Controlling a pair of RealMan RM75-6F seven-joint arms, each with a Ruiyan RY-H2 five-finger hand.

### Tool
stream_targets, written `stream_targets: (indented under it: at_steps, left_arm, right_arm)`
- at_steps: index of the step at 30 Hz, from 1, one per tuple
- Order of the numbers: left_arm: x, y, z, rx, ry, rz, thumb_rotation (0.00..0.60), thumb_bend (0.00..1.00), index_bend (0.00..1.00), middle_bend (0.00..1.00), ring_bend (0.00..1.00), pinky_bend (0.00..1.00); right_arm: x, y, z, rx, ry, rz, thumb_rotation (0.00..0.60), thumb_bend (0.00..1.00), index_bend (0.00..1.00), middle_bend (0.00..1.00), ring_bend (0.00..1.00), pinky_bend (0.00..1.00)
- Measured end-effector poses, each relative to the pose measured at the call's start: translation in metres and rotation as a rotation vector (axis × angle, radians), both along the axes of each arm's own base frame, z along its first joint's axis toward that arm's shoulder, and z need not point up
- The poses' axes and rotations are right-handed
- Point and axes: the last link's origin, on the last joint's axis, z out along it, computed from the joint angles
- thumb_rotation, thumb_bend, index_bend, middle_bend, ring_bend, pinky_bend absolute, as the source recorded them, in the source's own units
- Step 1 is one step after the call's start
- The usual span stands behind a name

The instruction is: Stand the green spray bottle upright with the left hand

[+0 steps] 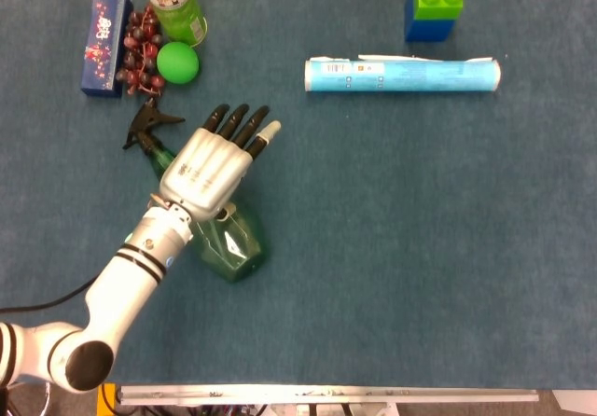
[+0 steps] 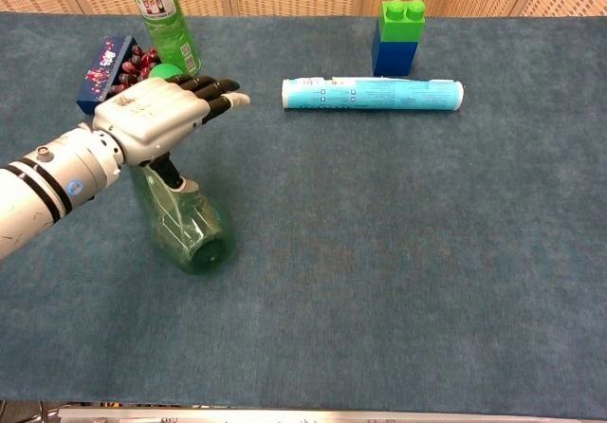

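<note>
The green spray bottle [image 1: 230, 245] lies on its side on the blue cloth, with its black nozzle [image 1: 148, 122] pointing to the far left and its base toward the near edge. In the chest view the bottle [image 2: 186, 226] shows its round base toward the camera. My left hand [image 1: 212, 159] hovers flat over the bottle's neck and shoulder with its fingers stretched out and spread. In the chest view the left hand [image 2: 157, 113] hangs its thumb down against the upper side of the bottle. It grips nothing. The right hand is not visible.
At the far left stand a tall green can [image 1: 173, 2], a green ball [image 1: 175, 62], dark grapes [image 1: 140, 48] and a blue box [image 1: 103, 29]. A light blue tube [image 1: 401, 74] lies at the far middle, with a green-and-blue block stack [image 1: 435, 4] behind it.
</note>
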Motion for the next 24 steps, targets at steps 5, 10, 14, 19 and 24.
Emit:
stream_targets:
  at_steps: [5,10,14,19,24]
  left_arm:
    - [-0.004,-0.007,0.007,0.009,0.012,-0.01,0.6,0.03,0.0,0.0,0.0,0.09]
    - [-0.01,-0.011,0.015,0.025,0.026,-0.006,0.6,0.03,0.0,0.0,0.0,0.09]
    - [-0.016,-0.012,0.019,0.034,0.038,0.004,0.6,0.03,0.0,0.0,0.0,0.09]
    - [-0.02,-0.01,0.024,0.047,0.034,0.019,0.6,0.03,0.0,0.0,0.0,0.09]
    - [-0.012,-0.001,0.026,0.067,0.01,0.015,0.6,0.03,0.0,0.0,0.0,0.09]
  right_arm:
    - [0.0,0.0,0.0,0.0,-0.001,-0.001,0.6,0.1,0.48,0.34,0.26,0.36]
    - [0.0,-0.001,0.0,0.002,-0.001,-0.002,0.6,0.1,0.48,0.34,0.26,0.36]
    - [0.0,-0.001,-0.001,0.004,-0.001,-0.004,0.6,0.1,0.48,0.34,0.26,0.36]
    - [0.0,-0.002,-0.001,0.005,0.0,-0.005,0.6,0.1,0.48,0.34,0.26,0.36]
    - [0.0,-0.002,-0.001,0.005,0.001,-0.007,0.6,0.1,0.48,0.34,0.26,0.36]
